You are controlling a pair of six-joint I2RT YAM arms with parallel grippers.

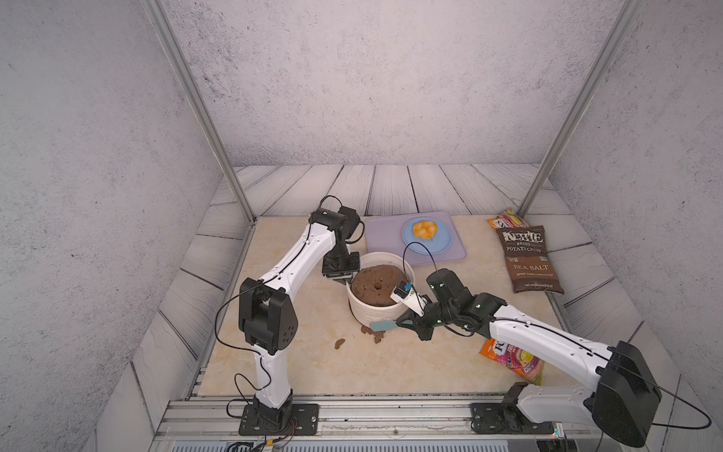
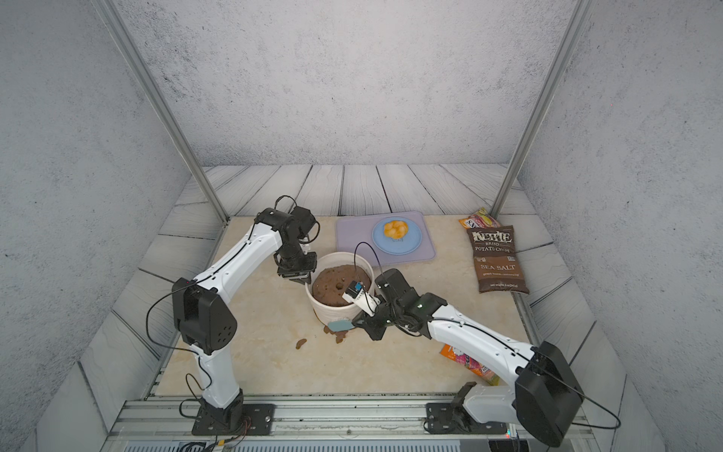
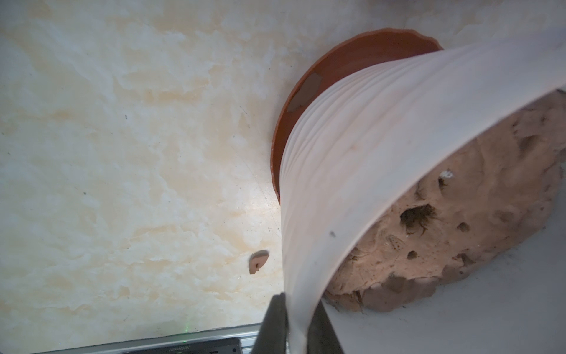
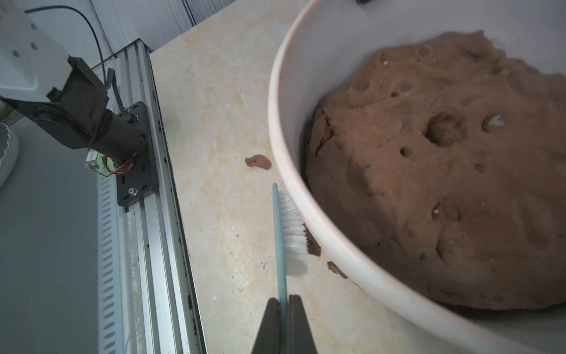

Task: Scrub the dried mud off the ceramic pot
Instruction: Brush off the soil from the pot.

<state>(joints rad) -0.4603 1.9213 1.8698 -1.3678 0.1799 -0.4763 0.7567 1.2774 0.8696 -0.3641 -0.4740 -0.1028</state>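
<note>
Left tool (image 3: 298, 303) pinches the ceramic pot (image 3: 352, 147) by its rim (stiff, probably heavy, chippable); right tool (image 4: 284, 302) clamps the brush (image 4: 292, 230), bristles beside dried mud (image 4: 313, 247).

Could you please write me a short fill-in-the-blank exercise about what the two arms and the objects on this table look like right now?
1. The left gripper is shut on the ___ of the ceramic pot.
2. The right gripper is shut on a teal brush whose bristles are ___ in colour.
3. The brown Kettle bag reads sea ___ on its front.
4. The soil mound in the pot has a round ___ at its middle.

Missing words: rim; white; salt; hole
</note>
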